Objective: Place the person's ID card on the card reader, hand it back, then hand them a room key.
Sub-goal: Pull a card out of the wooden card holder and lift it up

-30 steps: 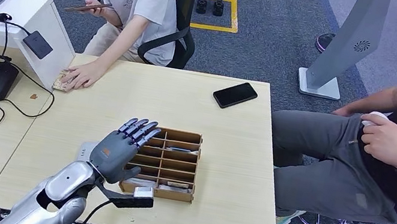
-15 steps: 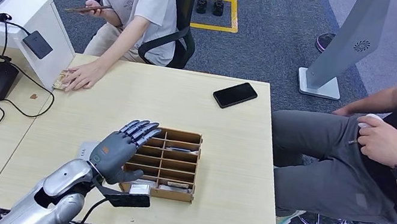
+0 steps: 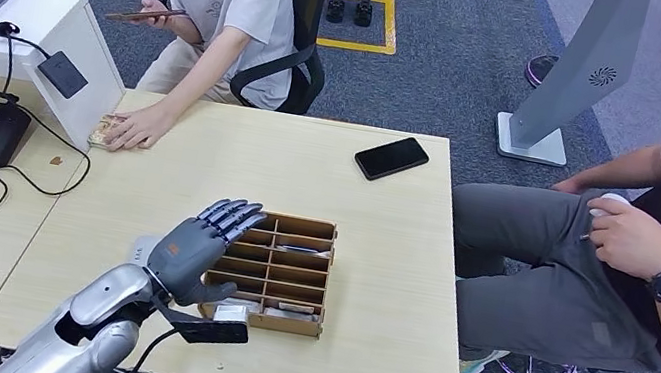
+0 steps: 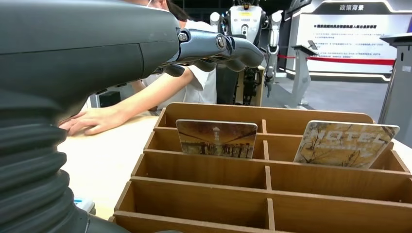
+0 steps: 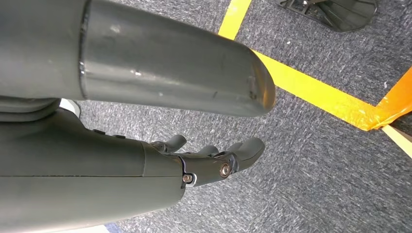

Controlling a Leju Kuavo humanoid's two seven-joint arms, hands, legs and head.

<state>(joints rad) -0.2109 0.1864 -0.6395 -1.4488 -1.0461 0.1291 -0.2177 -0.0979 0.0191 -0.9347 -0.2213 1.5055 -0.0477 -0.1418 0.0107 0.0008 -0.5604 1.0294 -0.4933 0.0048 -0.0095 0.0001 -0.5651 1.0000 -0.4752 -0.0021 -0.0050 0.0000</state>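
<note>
Fingers [image 3: 231, 213] spread over wooden organizer [image 3: 296, 277] on pale table [image 3: 376, 255]

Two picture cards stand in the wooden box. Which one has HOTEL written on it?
The leaning card in the far compartment, away from the left hand. The upright card beside it shows a picture, but I can't read any word there.

My left hand [image 4: 214, 48] reaches out above the wooden card rack [image 4: 272, 177], fingers [image 4: 243, 51] extended and apart, holding nothing. Two room key cards stand upright in the rack's slots: one plain-patterned card [image 4: 216, 139], one card lettered "HOTEL" [image 4: 346, 144], well apart in separate compartments. Beyond the rack, a person's hand [image 4: 92, 121] lies flat on the table [image 4: 104, 160]. Another robot [image 4: 248, 22] stands in the background.
</note>
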